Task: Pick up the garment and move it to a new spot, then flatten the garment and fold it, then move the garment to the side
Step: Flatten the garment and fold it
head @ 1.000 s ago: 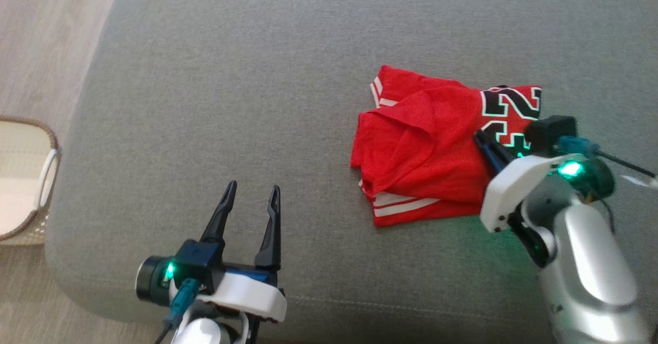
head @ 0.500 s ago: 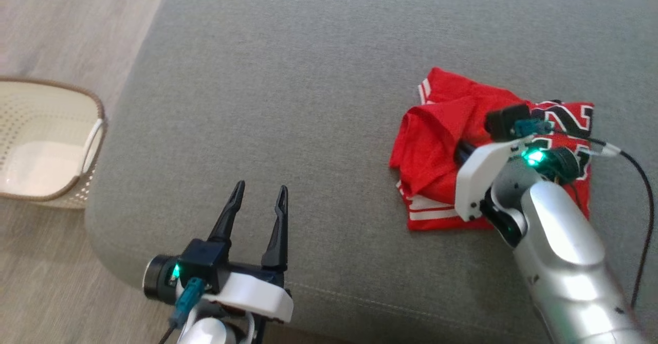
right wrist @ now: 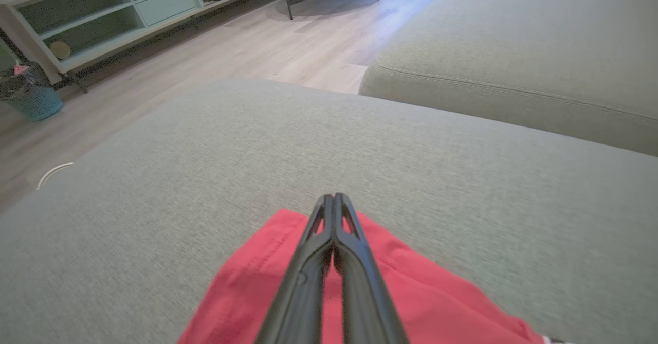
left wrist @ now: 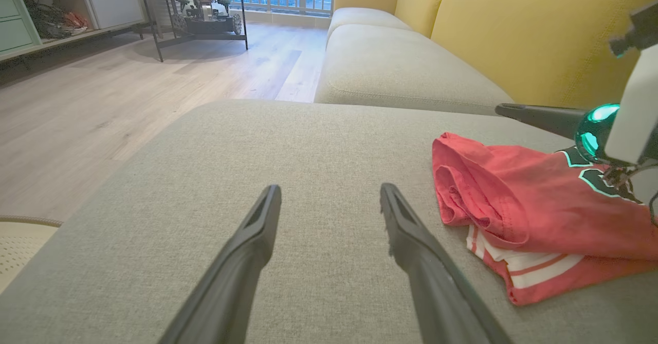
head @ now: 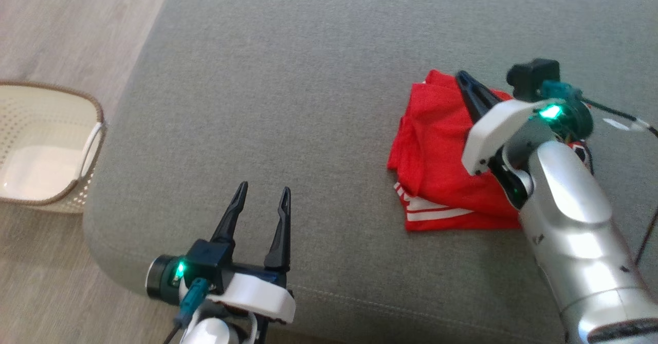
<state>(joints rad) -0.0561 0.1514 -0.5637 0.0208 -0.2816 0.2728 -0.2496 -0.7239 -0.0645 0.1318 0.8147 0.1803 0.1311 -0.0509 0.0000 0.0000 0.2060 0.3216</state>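
On the sofa cushion (head: 308, 76), garment (head: 437, 148) already folded; right jaws clenched empty above it, left jaws released, well apart. Probably only sideways move remaining.

left gripper (left wrist: 330, 188): fingers apart, empty, over grey cushion (left wrist: 308, 143) | red garment (left wrist: 519, 195): folded, to its right

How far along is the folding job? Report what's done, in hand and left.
Done: the garment lies folded in a compact bundle on the grey cushion. In hand: the right gripper, shut and empty, hangs just above the garment; the left gripper stands open, apart from it. Left, probably: moving the bundle to the side.
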